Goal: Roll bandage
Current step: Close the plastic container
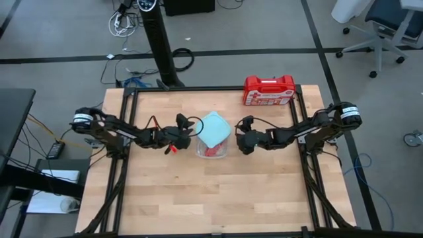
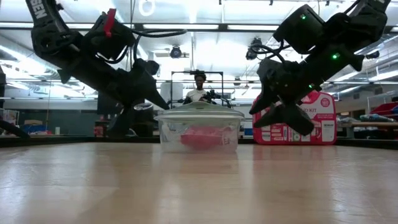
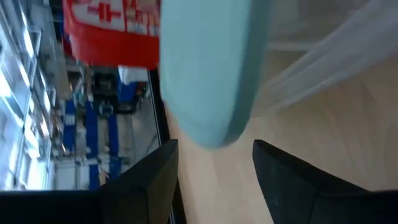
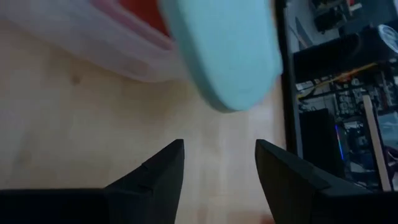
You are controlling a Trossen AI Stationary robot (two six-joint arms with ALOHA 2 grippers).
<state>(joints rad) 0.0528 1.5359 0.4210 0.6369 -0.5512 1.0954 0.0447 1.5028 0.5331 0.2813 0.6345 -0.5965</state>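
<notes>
A clear plastic container [image 1: 213,148] stands on the table's middle, with a pale blue lid [image 1: 215,127] lying askew on its rim. The red bandage [image 1: 213,151] lies inside it, also seen through the wall in the low view [image 2: 200,137]. My left gripper [image 1: 187,129] is open just left of the container, its fingers [image 3: 152,180] apart below the lid's corner [image 3: 208,74]. My right gripper [image 1: 242,131] is open just right of the container, its fingers [image 4: 163,174] apart short of the lid [image 4: 227,50]. Neither touches anything.
A hard red first-aid case [image 1: 268,90] with a white label stands at the table's far edge, right of middle. A dark metal frame [image 1: 125,132] runs along the table's sides. A person [image 2: 199,87] sits beyond the far edge. Bare wood lies toward the near edge.
</notes>
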